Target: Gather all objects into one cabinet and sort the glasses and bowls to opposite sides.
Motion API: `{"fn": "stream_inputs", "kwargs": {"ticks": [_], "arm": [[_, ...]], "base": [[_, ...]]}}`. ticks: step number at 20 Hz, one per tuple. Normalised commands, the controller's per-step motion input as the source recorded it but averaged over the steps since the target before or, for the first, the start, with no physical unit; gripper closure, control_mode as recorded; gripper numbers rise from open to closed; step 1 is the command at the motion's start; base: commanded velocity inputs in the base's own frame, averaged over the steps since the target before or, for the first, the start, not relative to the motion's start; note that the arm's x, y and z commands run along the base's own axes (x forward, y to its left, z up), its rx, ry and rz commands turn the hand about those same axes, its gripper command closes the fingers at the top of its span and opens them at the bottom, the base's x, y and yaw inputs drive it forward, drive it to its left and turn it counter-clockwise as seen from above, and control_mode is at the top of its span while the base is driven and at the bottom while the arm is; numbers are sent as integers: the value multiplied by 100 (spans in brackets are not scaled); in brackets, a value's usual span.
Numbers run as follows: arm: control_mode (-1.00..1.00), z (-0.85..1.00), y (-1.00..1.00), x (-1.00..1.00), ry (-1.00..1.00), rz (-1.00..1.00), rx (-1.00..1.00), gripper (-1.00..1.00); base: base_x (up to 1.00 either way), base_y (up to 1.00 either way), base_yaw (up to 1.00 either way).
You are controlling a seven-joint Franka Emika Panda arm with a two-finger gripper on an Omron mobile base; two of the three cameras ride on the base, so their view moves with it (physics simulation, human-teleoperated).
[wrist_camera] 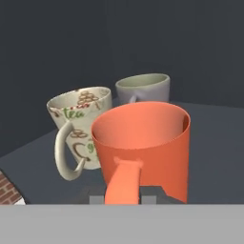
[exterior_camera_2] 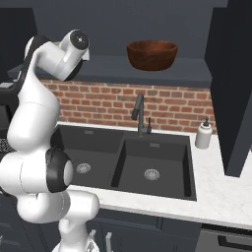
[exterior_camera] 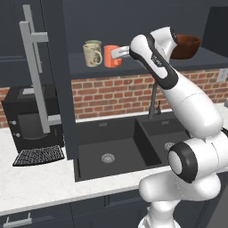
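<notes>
The orange mug (exterior_camera: 112,56) stands on the dark shelf (exterior_camera: 133,67) of the navy cabinet, its handle toward my hand. My gripper (wrist_camera: 124,198) is at that handle, and its two fingers (wrist_camera: 97,198) press the handle's sides. The orange mug (wrist_camera: 143,143) stands closest in the hand view. Left of it is the cream patterned mug (exterior_camera: 91,55) (wrist_camera: 81,124). The grey-green mug (exterior_camera: 94,43) (wrist_camera: 145,88) stands behind both. The wide dark brown bowl (exterior_camera_2: 152,54) (exterior_camera: 187,46) rests on the same shelf, far to the right and apart from the mugs.
The cabinet's tall door (exterior_camera: 58,89) hangs open at the left, its grey bar handle (exterior_camera: 38,75) facing out. A black coffee machine (exterior_camera: 31,118) sits under it. Below the shelf are a dark double sink (exterior_camera: 116,142), a faucet (exterior_camera_2: 139,114) and a soap dispenser (exterior_camera_2: 203,134).
</notes>
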Motion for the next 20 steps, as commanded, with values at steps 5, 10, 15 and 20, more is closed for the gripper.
{"fn": "stream_inputs", "kwargs": {"ticks": [5, 10, 15, 20], "arm": [[-100, -5, 10, 14, -2, 0, 0, 100], [-100, -5, 16, 12, -1, 0, 0, 100], [-100, -1, 6, 6, -1, 0, 0, 100], [-100, 0, 0, 0, 0, 0, 0, 100]], "base": [[0, 0, 0], [0, 0, 0], [0, 0, 0], [0, 0, 0]]}}
